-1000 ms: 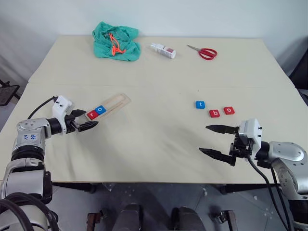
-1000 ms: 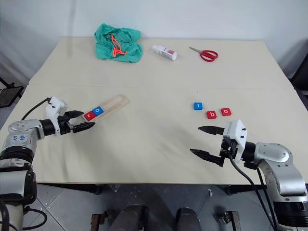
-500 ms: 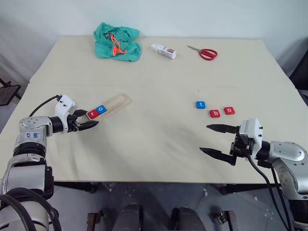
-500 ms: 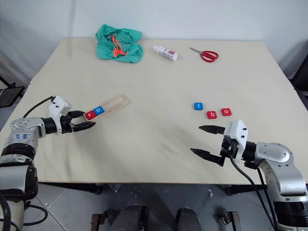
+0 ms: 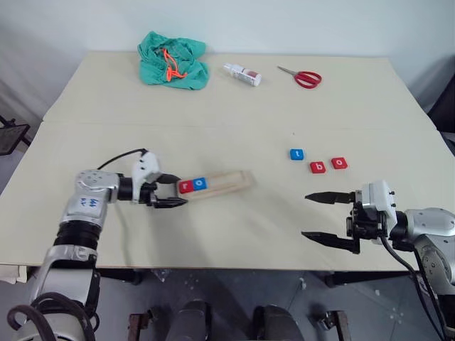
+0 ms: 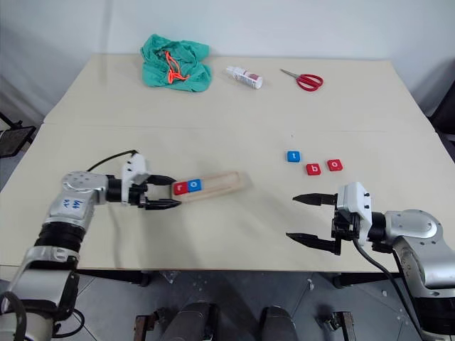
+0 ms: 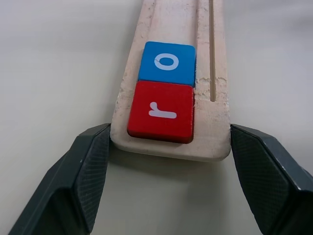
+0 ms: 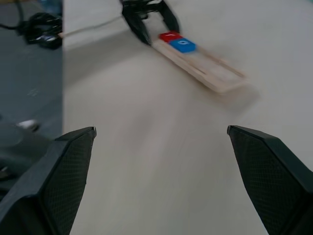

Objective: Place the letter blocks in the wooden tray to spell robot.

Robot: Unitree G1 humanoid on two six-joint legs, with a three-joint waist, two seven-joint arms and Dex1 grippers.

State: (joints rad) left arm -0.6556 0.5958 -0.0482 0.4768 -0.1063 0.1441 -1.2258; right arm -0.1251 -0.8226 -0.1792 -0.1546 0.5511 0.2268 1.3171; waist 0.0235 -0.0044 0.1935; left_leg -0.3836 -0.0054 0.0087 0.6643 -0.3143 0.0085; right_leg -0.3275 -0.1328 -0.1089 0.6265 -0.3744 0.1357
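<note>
L gripper [image 5: 170,192] clamped on near-left end of wooden tray [image 5: 226,182], fingers either side of it; red r block [image 5: 186,187] + blue o block [image 5: 200,184] seated at that end. Tray long axis runs left-right, free end toward centre. R gripper [image 5: 328,219] wide open, holding nothing. Blue t [image 5: 296,154], red b [image 5: 317,168], red o [image 5: 339,163] loose just far of R gripper, well right of tray, so R arm nearer for b pick
</note>
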